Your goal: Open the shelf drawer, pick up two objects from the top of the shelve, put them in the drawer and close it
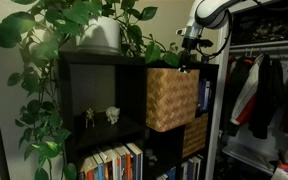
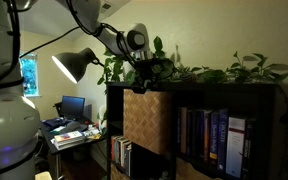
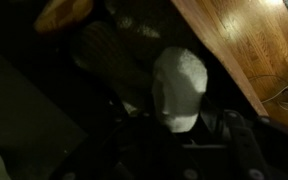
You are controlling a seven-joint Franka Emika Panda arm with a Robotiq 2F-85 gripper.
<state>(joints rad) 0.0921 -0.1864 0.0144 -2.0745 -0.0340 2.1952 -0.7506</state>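
Observation:
The black cube shelf (image 1: 104, 62) has a woven basket drawer (image 1: 171, 98) in its top cube, pulled partly out; it also shows in an exterior view (image 2: 146, 120). My gripper (image 1: 191, 50) hangs just above the drawer's open top, among the plant leaves, and shows in both exterior views (image 2: 150, 72). In the wrist view the gripper (image 3: 180, 118) is partly open above a pale rounded object (image 3: 180, 82) over a dark space. An orange-brown object (image 3: 64, 12) lies at the top left of that view. Wooden floor (image 3: 246, 45) shows at the right.
A white plant pot (image 1: 101, 35) with trailing leaves stands on the shelf top. A second woven drawer (image 1: 194, 136) sits below. Small figurines (image 1: 112, 114) and books (image 1: 114, 163) fill other cubes. Clothes (image 1: 264, 95) hang beside the shelf. A lamp (image 2: 74, 63) and desk (image 2: 69, 130) stand nearby.

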